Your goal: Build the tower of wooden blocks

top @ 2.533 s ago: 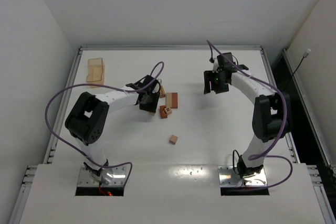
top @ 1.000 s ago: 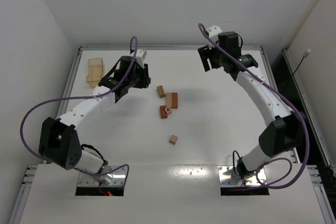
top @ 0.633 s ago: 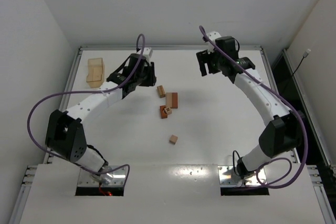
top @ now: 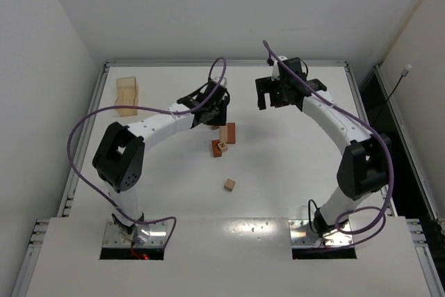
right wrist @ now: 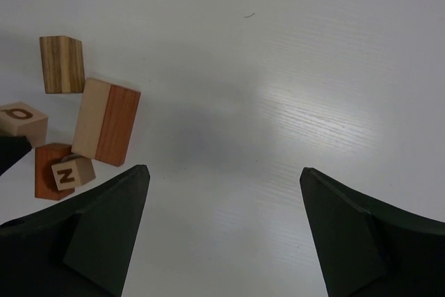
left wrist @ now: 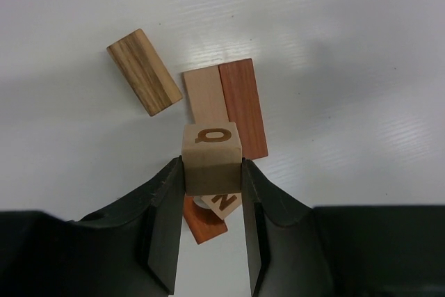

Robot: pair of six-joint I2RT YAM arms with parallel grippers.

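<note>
Barely begun: no tower stood on the desk (top: pixel 292 165) yet, with a cube in hand.
My left end effector (left wrist: pixel 212 172) was clamped on a lettered cube (left wrist: pixel 212 145) held up beyond the N cube (right wrist: pixel 67 174), which lay against a reddish block (right wrist: pixel 43 172). The tan-and-red bar (left wrist: pixel 226 102), striped block (left wrist: pixel 144 71) and a loose cube (top: pixel 229 184) lay flat, unstacked. My right end effector (right wrist: pixel 222 186) hung wide open and empty, off to the side. I couldn't tell whether the held cube's letter was O or Q. From above, the wrist hid it.
</note>
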